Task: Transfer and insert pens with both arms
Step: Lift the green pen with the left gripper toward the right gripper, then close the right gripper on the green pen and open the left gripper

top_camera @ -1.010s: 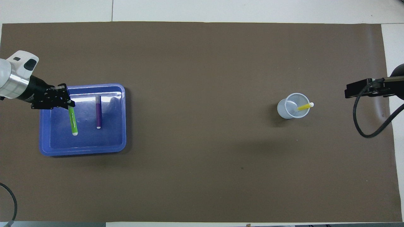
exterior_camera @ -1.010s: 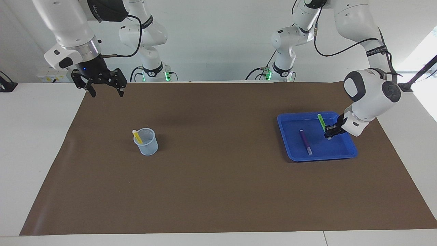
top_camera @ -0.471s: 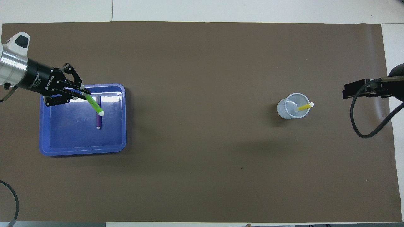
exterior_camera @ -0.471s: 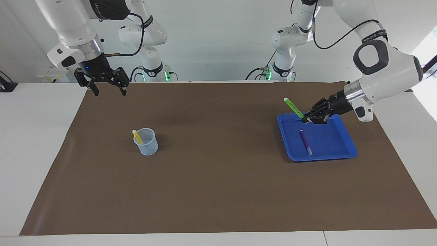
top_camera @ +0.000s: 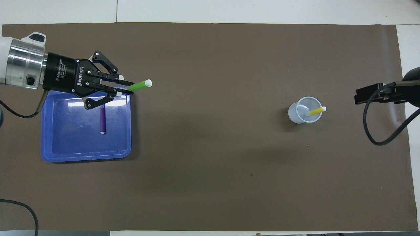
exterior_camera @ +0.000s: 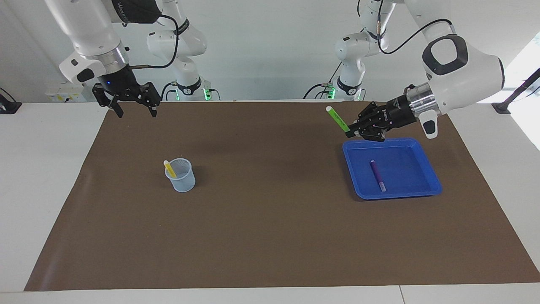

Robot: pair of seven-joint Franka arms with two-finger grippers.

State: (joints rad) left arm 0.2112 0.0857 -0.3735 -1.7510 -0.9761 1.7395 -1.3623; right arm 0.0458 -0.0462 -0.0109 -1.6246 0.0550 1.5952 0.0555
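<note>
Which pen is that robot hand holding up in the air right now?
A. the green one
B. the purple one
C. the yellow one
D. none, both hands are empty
A: the left hand is shut on the green pen above the table, while the purple pen lies in the blue tray and the yellow pen stands in the cup.

Glossy plastic tray [exterior_camera: 430, 173], matt mat [exterior_camera: 270, 236]

I read "ROBOTIQ" and "2F Adaptive Gripper" in white on the left gripper [top_camera: 126, 89]; other lettering is too small for me.
</note>
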